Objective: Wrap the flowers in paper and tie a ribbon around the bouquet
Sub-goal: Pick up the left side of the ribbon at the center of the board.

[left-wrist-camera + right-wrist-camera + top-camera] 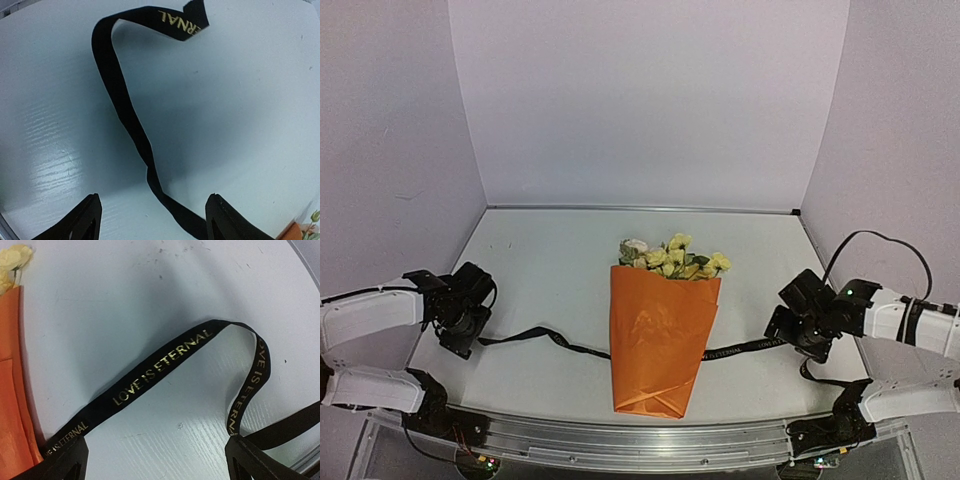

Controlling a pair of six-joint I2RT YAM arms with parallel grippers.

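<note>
Orange cone-shaped bouquet [658,345], cream-yellow flowers [676,257] at its top, black gold-lettered ribbon [548,340] trailing from both its sides, left gripper [152,215] and right gripper [157,452] released, jaws apart.

I see the paper [655,340] at the centre of the overhead view as a thin orange sheet, slightly glossy, its creases catching light. The ribbon [165,362] looks like matt black cloth with shiny gold lettering. The flowers [675,257] have soft, matt petals. The table [240,100] is smooth and white, with a faint sheen and fine streaks. Along the bottom edge overhead, the rail [620,435] looks like brushed metal. The left gripper [153,197] has fingers [82,222] that look like matt black plastic.
</note>
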